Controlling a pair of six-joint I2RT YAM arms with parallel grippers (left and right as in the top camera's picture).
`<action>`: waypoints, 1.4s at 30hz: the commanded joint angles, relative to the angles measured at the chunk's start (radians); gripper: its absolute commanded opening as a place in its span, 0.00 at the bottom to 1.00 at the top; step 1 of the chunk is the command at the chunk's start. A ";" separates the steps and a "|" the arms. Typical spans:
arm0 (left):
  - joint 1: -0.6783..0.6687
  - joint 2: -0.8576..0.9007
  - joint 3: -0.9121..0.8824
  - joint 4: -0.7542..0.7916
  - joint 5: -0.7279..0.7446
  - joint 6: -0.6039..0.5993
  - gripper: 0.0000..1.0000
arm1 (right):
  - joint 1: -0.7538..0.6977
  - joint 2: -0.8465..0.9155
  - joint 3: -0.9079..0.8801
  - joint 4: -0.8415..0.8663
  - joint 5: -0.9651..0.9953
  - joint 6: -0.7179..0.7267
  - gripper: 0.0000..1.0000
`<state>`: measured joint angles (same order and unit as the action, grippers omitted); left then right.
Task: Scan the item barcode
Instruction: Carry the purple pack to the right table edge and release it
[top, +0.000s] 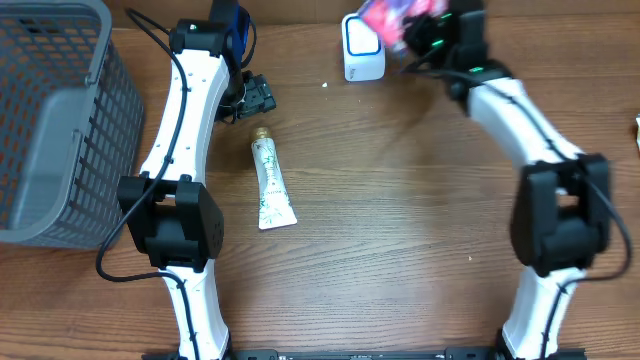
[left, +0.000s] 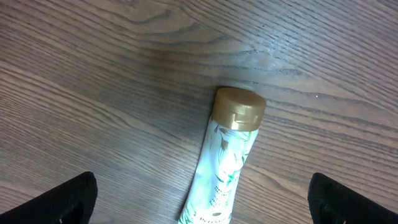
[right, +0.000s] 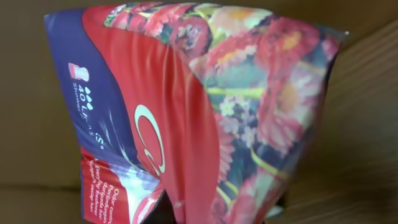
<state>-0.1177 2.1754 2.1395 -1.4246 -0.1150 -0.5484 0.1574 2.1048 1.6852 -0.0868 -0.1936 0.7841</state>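
At the table's far edge, the pouch (top: 385, 18) is clamped in the right gripper (top: 418, 35), just beside the scanner (top: 362, 55). Judged stage: pickup done, presentation under way. No barcode is visible, so a completed scan cannot be confirmed. The left gripper (top: 258, 95) hangs fully apart over the tube (top: 270, 185).

I work over a brown wooden table (top: 400, 250), its fine grain running side to side. Soft, even light lies on it.
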 joint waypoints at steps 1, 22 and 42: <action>0.001 -0.004 -0.006 0.000 0.002 -0.002 1.00 | -0.174 -0.167 0.027 -0.069 0.014 -0.026 0.04; 0.001 -0.004 -0.006 0.000 0.002 -0.002 1.00 | -0.901 -0.180 0.021 -0.712 0.216 -0.032 0.04; 0.001 -0.004 -0.006 0.000 0.002 -0.002 1.00 | -1.001 -0.124 0.016 -0.735 0.298 -0.105 0.42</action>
<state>-0.1177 2.1754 2.1395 -1.4246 -0.1150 -0.5484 -0.8360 1.9675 1.6985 -0.8188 0.0681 0.6888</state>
